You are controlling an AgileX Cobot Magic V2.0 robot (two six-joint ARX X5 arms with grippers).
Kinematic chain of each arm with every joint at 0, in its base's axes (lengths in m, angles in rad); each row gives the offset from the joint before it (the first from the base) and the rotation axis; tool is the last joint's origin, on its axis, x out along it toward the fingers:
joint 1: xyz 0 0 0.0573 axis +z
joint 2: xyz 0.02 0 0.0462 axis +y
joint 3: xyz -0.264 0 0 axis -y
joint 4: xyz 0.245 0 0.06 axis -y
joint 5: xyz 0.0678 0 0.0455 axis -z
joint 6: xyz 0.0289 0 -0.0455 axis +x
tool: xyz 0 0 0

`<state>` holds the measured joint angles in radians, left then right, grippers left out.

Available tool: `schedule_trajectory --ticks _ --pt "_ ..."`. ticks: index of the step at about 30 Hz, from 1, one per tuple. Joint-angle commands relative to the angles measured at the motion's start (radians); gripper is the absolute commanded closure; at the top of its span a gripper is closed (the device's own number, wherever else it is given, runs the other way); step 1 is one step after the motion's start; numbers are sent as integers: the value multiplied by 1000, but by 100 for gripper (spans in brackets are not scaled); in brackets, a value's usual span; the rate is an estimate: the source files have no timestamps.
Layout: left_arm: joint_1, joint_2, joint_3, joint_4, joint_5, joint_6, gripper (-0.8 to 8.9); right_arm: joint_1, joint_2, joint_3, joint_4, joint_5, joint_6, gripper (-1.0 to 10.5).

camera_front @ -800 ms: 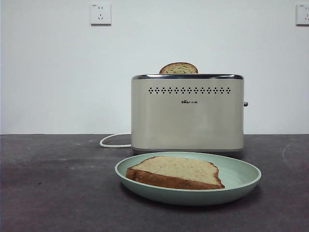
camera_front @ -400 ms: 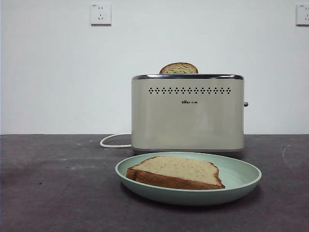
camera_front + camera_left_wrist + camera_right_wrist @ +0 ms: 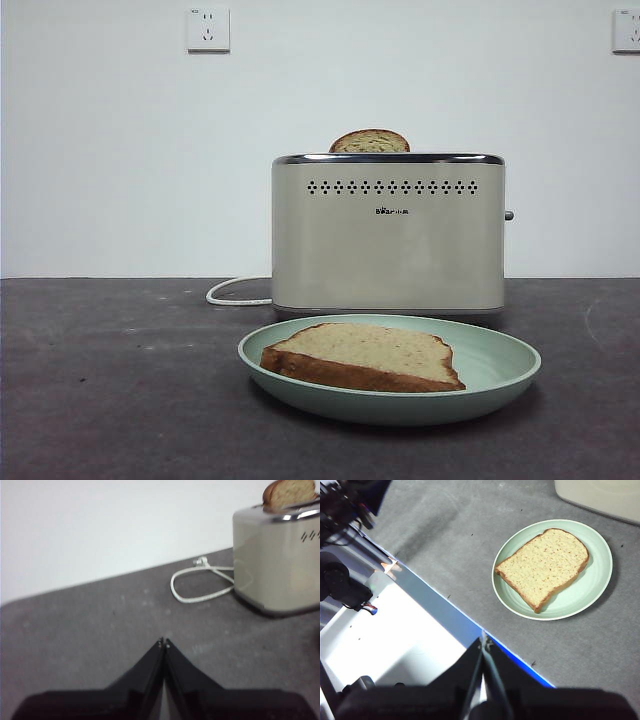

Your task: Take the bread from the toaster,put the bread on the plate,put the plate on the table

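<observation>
The bread (image 3: 362,355) lies flat in the mint-green plate (image 3: 505,368), which rests on the table (image 3: 120,390) in front of the cream toaster (image 3: 388,235). From above, the right wrist view shows the bread (image 3: 543,566) on the plate (image 3: 592,587), with the toaster (image 3: 600,495) just beyond it. My right gripper (image 3: 484,644) is shut and empty, high over the table's near edge, well away from the plate. My left gripper (image 3: 164,642) is shut and empty above bare table, off to the side of the toaster (image 3: 277,560). Neither gripper appears in the front view.
A second slice with a domed top (image 3: 370,141) pokes out of the toaster's slot. The white cord (image 3: 236,292) curls on the table behind the toaster's left side. Beyond the table's blue-edged front (image 3: 465,625) stands a white frame with cables.
</observation>
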<state>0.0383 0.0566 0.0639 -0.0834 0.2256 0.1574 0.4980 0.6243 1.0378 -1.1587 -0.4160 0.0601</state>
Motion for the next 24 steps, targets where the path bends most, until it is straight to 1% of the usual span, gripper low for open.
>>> schedule_trajectory --ticks 1,3,5,8,24 --pt "4 -37 -60 7 -15 -72 817 2 -1 -1 5 3 3 945" --pt "4 -54 -61 -58 -15 -82 817 2 -1 -1 5 3 2 945" --pt "4 -55 -61 -72 -14 -82 817 2 -1 -1 5 3 3 945" --pt "3 -54 -61 -75 -10 -109 817 2 -1 -1 5 3 2 945" --pt "3 -54 -61 -75 -14 -109 817 2 -1 -1 5 3 2 945"
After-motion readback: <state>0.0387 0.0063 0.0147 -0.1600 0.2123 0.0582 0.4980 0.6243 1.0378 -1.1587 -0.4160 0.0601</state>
